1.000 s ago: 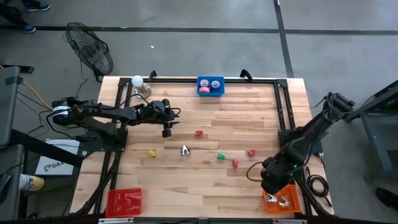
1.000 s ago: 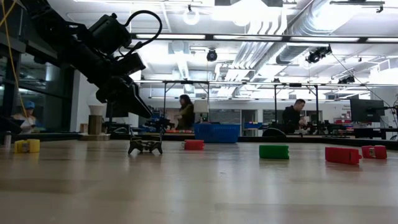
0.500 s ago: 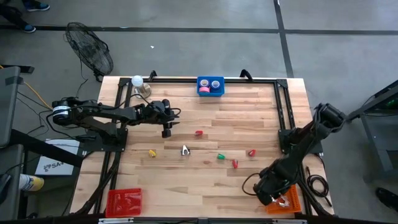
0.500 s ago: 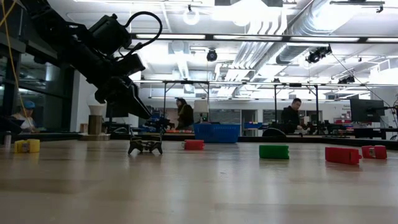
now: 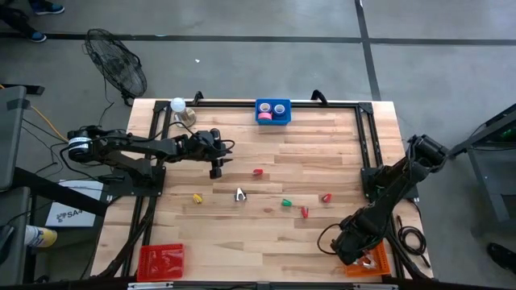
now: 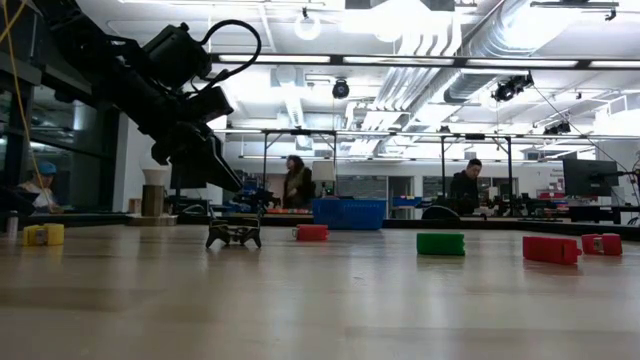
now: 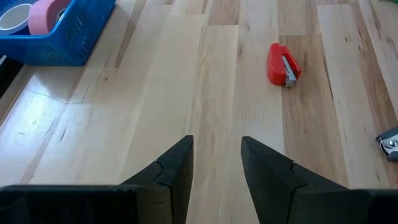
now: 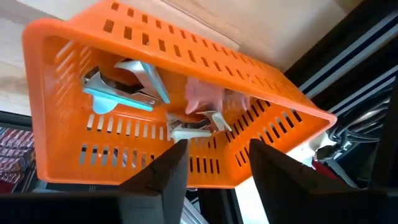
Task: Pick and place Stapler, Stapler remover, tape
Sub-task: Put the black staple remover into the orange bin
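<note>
Two removers lie in the orange bin; my right gripper open above. I'd lift straight. Left gripper parted, empty.

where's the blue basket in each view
High view: blue basket at the table's far edge, middle.
Low view: in the background at centre, behind the red stapler.
Left wrist view: in one corner, a pink tape roll inside.
Right wrist view: not in it.
Shared landmark: that red stapler.
</note>
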You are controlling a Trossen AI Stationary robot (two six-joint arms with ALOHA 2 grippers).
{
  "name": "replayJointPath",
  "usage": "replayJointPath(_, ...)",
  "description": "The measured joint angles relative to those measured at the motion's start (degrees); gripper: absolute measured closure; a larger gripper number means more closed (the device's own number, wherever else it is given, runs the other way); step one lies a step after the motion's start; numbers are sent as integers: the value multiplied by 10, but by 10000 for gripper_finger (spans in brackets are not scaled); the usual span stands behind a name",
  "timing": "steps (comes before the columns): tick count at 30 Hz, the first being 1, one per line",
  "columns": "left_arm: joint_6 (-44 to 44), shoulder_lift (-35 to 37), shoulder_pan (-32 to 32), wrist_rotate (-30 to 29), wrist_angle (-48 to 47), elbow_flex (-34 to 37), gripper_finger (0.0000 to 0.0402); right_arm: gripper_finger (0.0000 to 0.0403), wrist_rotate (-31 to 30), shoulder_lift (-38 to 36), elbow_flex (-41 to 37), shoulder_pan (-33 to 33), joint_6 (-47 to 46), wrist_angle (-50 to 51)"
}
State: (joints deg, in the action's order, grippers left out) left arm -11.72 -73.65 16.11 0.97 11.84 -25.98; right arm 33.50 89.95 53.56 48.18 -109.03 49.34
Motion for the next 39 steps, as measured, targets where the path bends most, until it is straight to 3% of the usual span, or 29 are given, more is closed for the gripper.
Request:
replayJointPath(7, 0, 0, 0, 0, 0, 0, 270, 201, -19, -36, 0, 0, -1, 1)
replayJointPath(15, 0, 0, 0, -28, -19, 0, 270, 199, -176, -106, 0, -11, 36, 53)
replayJointPath(20, 0, 0, 0, -60, -58, 0, 270, 203, -285, -118, 0, -38, 139, 98)
replayJointPath(27, 16, 0, 0, -57, -73, 0, 270, 201, -445, -117, 0, -108, 324, 116)
replayJointPath(33, 17, 0, 0, 21, -82, 0, 270, 202, -596, -117, 0, -162, 500, 92)
replayJointPath(39, 27, 0, 0, 98, -83, 0, 270, 203, -669, -117, 0, -211, 628, 57)
